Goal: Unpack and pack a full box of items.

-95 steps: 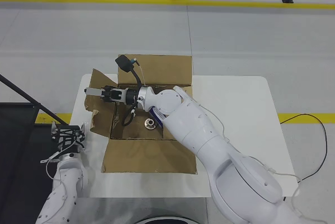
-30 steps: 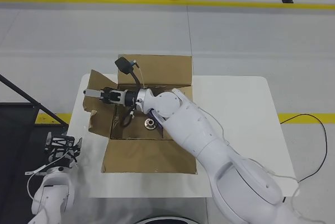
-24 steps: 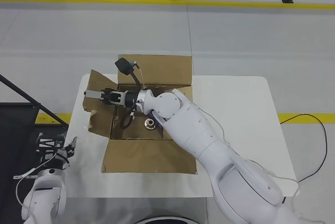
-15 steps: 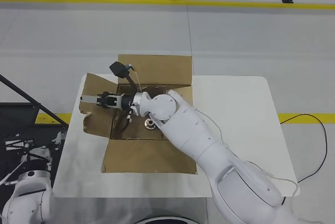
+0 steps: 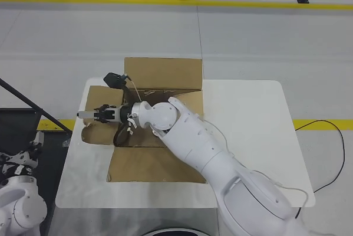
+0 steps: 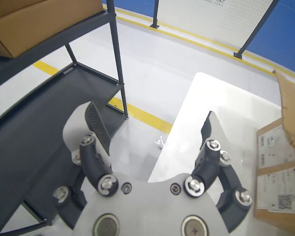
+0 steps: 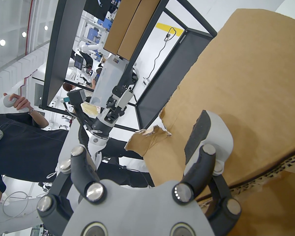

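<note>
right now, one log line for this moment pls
box: open on table | right gripper: open, over side flap | left gripper: open, empty, beyond the table edge

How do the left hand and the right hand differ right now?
The left hand is off the white table, by the black metal rack; the right hand is at the torn side flap of the brown cardboard box. The left hand is empty; the right hand is over the flap. Both are open.
</note>
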You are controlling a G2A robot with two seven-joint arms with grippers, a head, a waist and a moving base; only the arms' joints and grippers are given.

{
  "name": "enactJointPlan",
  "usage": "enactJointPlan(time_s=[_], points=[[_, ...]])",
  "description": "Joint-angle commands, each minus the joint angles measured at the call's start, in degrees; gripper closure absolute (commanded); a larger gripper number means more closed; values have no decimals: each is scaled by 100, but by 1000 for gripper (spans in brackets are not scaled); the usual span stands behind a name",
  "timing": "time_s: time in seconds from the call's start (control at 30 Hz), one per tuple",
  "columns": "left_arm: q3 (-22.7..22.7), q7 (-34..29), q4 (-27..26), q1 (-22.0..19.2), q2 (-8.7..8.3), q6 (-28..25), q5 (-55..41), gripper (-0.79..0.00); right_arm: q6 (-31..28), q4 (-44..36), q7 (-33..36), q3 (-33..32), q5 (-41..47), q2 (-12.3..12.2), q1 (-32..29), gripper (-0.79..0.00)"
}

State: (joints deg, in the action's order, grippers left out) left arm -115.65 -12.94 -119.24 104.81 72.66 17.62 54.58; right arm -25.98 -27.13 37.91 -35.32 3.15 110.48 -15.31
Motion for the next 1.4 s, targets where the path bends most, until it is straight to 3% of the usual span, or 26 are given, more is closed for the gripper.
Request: enactJointPlan(time_s=[0.0,0.1,0.93,1.37], points=[[-48,-52,-30,-9,16,-81,-347,-785,0,49,40,5,-7,36,15,-785],[-176,-114,-83,5,39,-290,-922,-785,-4,126,144,8,-10,89,42,-785],[-176,-114,-83,5,39,-290,-922,-785,-40,729,718,-51,-121,419,248,-785],[-220,-71,-402,-160,52,-534,-1225,-785,-724,658,765,-490,-86,190,504,-785]])
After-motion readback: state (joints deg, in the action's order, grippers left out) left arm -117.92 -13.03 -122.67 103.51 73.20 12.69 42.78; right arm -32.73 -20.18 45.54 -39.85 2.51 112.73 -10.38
